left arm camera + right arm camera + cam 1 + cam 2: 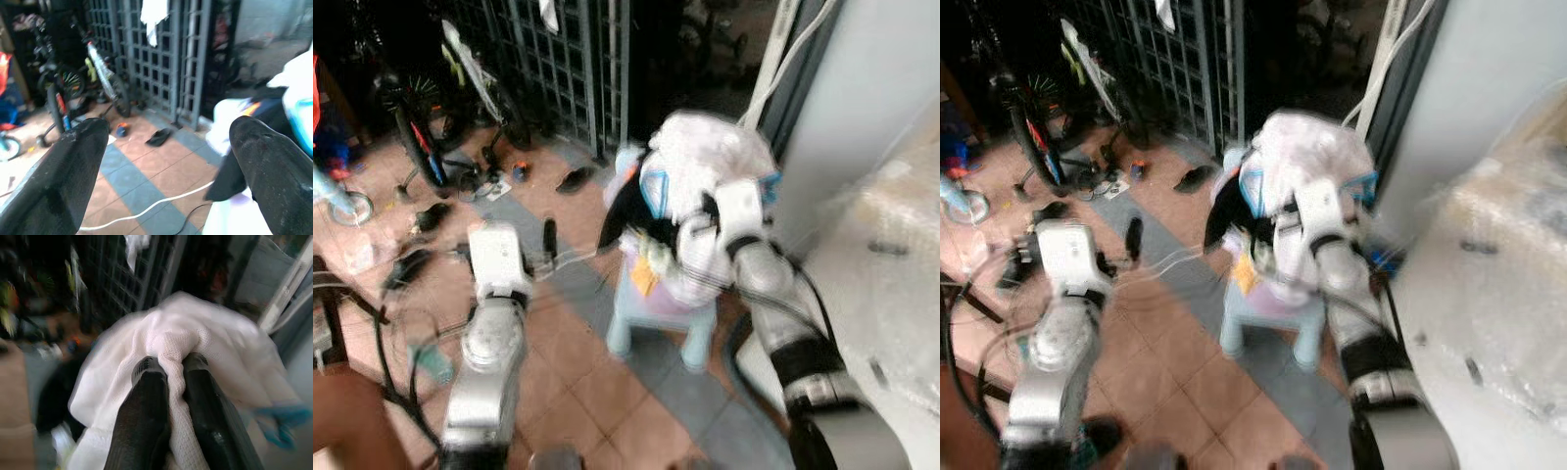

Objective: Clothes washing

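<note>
The white mesh-knit garment (166, 347), heaped with other clothes on a pale blue plastic stool (651, 328), is pinched in our right gripper (168, 364), while our left gripper (166, 161) hangs wide open, empty.

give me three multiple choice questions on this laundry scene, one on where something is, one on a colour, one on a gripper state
1. Where does the pile of clothes sit?
A. on the small light blue plastic stool
B. on the tiled floor
C. on the bicycle

2. What colour is the mesh cloth that the right gripper holds?
A. red
B. white
C. green

3. How are the left gripper's fingers?
A. shut on a cable
B. shut on a shoe
C. open, holding nothing

Key: 1 A, the pile of clothes rests on the small light blue plastic stool. 2 B, the right gripper pinches a fold of white mesh cloth. 3 C, the left gripper has its fingers spread wide apart over the floor.
</note>
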